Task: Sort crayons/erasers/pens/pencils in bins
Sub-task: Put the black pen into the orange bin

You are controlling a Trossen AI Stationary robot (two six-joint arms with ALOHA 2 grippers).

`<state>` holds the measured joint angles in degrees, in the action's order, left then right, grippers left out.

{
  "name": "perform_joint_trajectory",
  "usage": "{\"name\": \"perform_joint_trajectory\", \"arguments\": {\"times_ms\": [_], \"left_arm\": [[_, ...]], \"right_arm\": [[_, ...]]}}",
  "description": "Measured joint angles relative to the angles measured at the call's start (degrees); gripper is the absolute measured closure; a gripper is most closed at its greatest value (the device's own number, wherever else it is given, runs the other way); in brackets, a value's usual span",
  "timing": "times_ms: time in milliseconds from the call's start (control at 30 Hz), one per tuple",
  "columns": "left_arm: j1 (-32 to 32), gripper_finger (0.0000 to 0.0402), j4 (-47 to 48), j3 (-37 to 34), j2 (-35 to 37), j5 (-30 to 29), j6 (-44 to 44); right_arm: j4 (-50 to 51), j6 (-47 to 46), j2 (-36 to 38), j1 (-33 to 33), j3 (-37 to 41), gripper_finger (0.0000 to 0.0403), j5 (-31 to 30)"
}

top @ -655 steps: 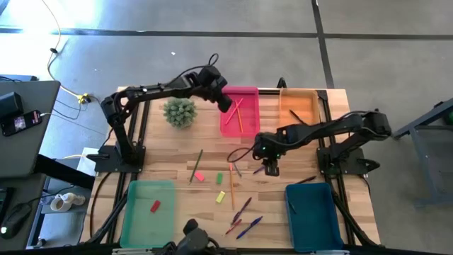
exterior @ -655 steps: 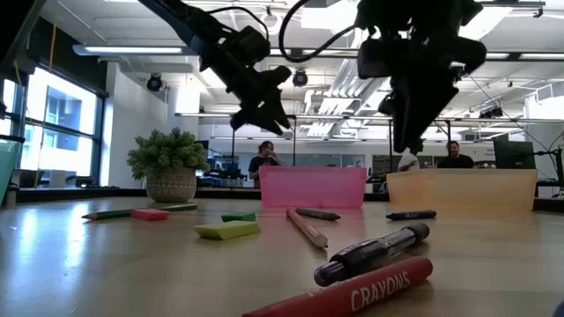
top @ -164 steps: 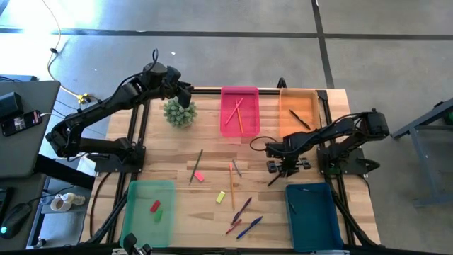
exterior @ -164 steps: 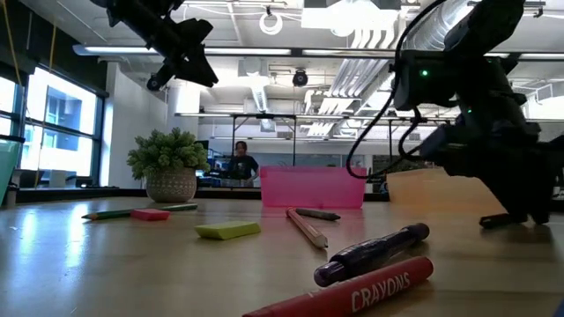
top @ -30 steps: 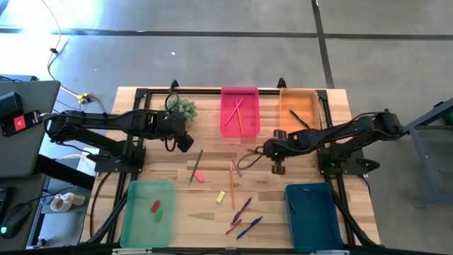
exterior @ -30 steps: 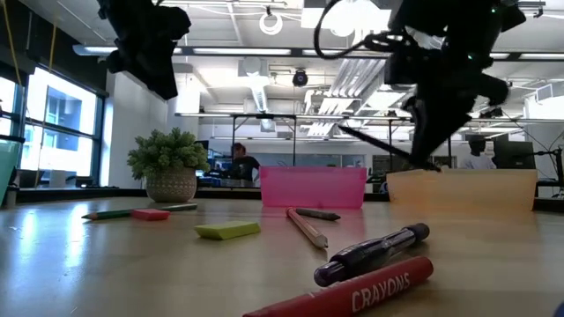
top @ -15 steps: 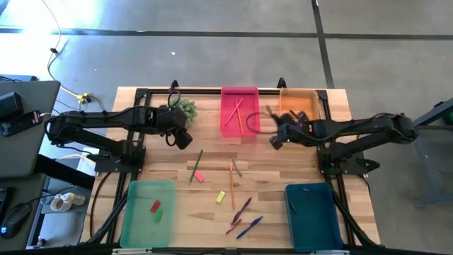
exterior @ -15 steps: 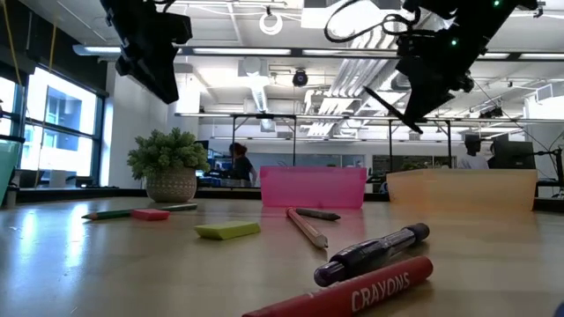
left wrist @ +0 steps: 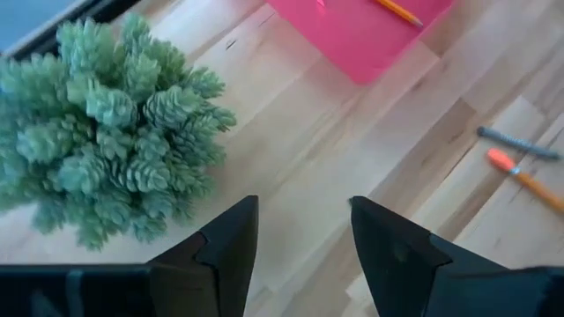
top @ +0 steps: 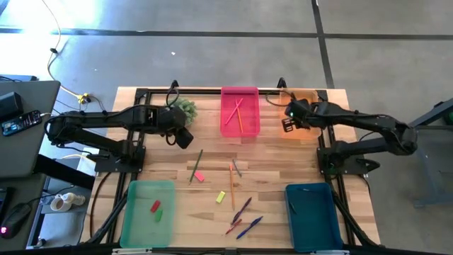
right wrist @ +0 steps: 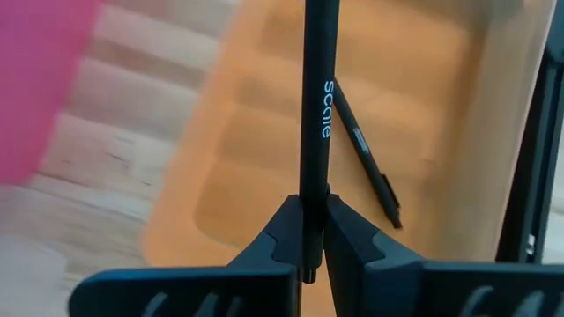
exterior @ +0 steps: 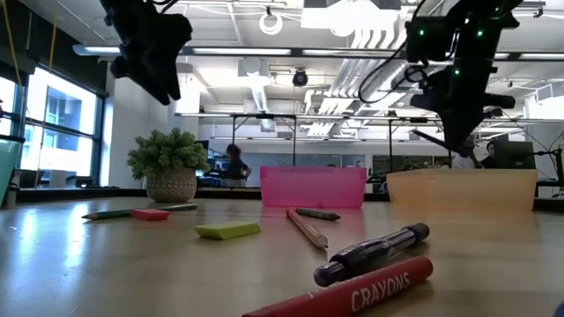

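My right gripper [top: 288, 125] hangs over the orange bin [top: 306, 122] at the far right, shut on a black pen [right wrist: 314, 106]. Another black pen [right wrist: 365, 164] lies on that bin's floor. My left gripper [top: 184, 140] hovers open beside the potted plant [top: 184, 108], with only bare table between its fingers [left wrist: 301, 236]. The pink bin [top: 239, 113] holds pencils. On the table's middle lie a green pencil [top: 196, 165], an orange pencil [top: 231, 183], a red eraser [top: 199, 176] and a yellow eraser [top: 221, 197]. My right gripper pinches the black pen near one end [right wrist: 309, 216] between its two fingertips. The fingers slant down from above. The pen's long printed part reaches out past the fingertips, and the pen hangs clear above the orange bin's floor.
The green bin [top: 145, 225] at the near left holds a red and a green eraser. The teal bin [top: 315, 216] at the near right holds a dark stick. Several pens and a red crayon [exterior: 352, 291] lie near the front edge. A grey pen [top: 236, 168] lies mid-table.
My right gripper has carried the black pen from the table's middle toward the far right, rising a little and rolling its wrist, and now stands over the orange bin. The pen has stayed in its fingers and has turned with them.
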<state>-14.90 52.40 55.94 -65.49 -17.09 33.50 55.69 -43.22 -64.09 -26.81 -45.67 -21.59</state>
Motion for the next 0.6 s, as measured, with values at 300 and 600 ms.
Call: {"name": "perform_joint_trajectory", "arguments": {"times_ms": [300,600], "left_arm": [[2.3,0.0246,0.0,0.0,-0.8,1.1,12.99],[9.06,0.0252,0.01,0.01,-6.83,1.54,24.04]], "right_arm": [[0.19,15.53,-4.15,-12.46,0.0,0.0393,8.62],[-0.68,26.03,-11.61,-17.57,-0.01,0.0393,9.8]]}}
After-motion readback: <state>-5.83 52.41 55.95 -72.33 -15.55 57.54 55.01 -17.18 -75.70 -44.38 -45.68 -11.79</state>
